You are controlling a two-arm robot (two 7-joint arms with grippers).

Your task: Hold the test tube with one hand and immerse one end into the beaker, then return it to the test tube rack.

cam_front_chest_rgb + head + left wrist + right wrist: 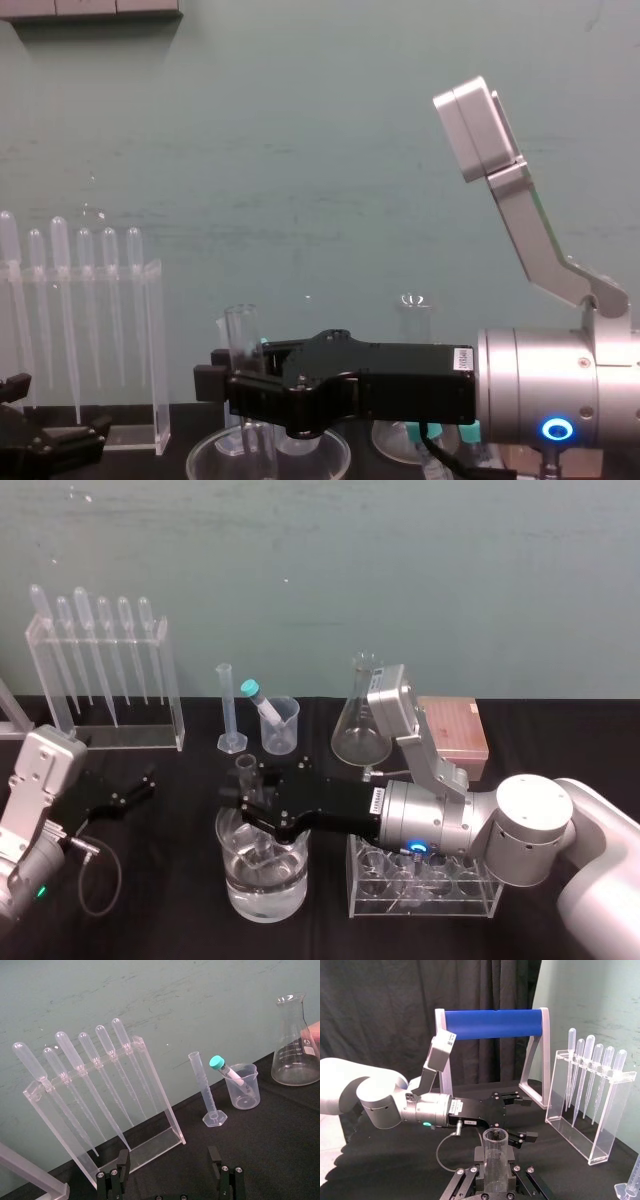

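Right tool [250, 800]: black, reaches in from the right above the beaker, clamped on the test tube just below its rim.
Test tube [246, 772]: long, slim, clear glass with an open flared rim on top; upright in the right tool, lower end down inside the beaker; cannot tell whether the tip meets the liquid.
Beaker [262, 905]: wide, clear glass with a large round rim; stands on the desk at the front, left of centre, with clear liquid in its lower part.
Box: low salmon-pink rectangular block with a paler top; back right, just beside the conical flask, well apart from the beaker.
Left tool [170, 1182]: black, fingers spread apart, holding nothing; low at the desk's left side, facing the pipette stand.
Desk [170, 880]: covered in black cloth.
Test tube rack [420, 890]: clear acrylic, with round wells; front right under the right arm, just beside the beaker.
Pipette stand [105, 695]: tall clear acrylic, six plastic pipettes hanging in it; back left.
Graduated cylinder [228, 710]: thin, footed; back centre, beside the small cup.
Small cup [281, 730]: translucent, with a spout; holds a tilted teal-capped tube [262, 702].
Conical flask [358, 730]: clear glass, behind the right arm.
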